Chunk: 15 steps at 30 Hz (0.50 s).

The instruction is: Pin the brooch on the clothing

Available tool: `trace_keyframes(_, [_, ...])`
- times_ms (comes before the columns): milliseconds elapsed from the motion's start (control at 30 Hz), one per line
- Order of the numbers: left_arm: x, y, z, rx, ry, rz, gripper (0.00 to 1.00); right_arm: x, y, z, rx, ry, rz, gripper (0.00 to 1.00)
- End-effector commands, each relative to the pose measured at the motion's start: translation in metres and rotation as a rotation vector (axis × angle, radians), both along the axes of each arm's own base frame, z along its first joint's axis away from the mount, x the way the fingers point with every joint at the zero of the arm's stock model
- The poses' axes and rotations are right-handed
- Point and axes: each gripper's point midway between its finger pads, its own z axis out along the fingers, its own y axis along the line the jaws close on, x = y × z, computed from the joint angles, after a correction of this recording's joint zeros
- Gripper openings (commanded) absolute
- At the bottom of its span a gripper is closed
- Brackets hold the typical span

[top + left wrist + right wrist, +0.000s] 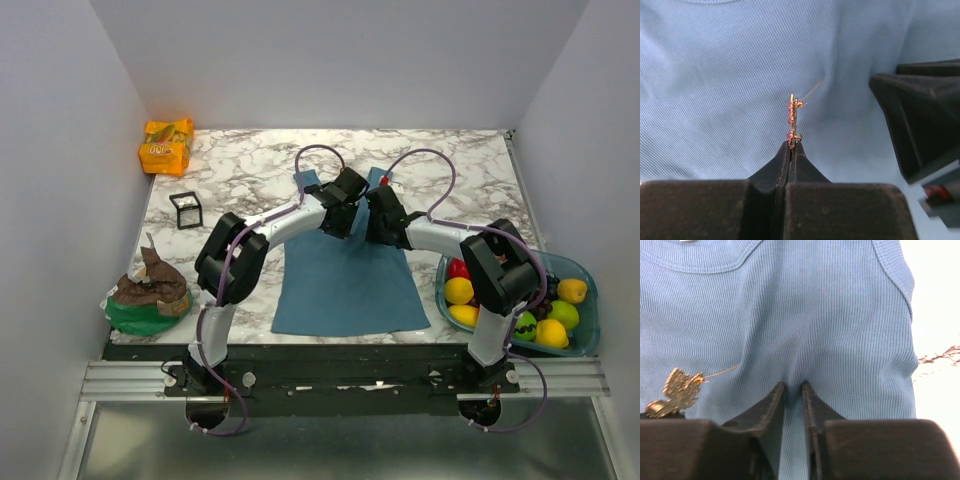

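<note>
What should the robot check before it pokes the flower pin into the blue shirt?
1. Brooch gripped by the left gripper: ok, jaws shut on its lower edge.
2. Needle open: ok, it sticks out free.
3. Needle tip touching the clothing: cannot tell.
4. Right gripper pinching a fold of the clothing: cannot tell; jaws nearly together, wrinkles run up to them.
5. Grippers apart from each other: ok.

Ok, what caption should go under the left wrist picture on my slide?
Left gripper shut on the tiny brooch, its pin sticking out, over the blue top.
</note>
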Motion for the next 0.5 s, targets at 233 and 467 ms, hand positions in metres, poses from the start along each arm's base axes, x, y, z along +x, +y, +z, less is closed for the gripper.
trace_keyframes(233, [0.026, -0.002, 0.051, -0.128, -0.175, 0.103, 0.0, -0.025, -0.005, -0.029, -0.027, 0.096, 0.002, 0.14])
trace_keyframes(467, [0.0, -0.027, 0.056, -0.368, -0.118, 0.052, 0.0, -0.026, -0.005, -0.029, -0.021, 0.1, 0.01, 0.18])
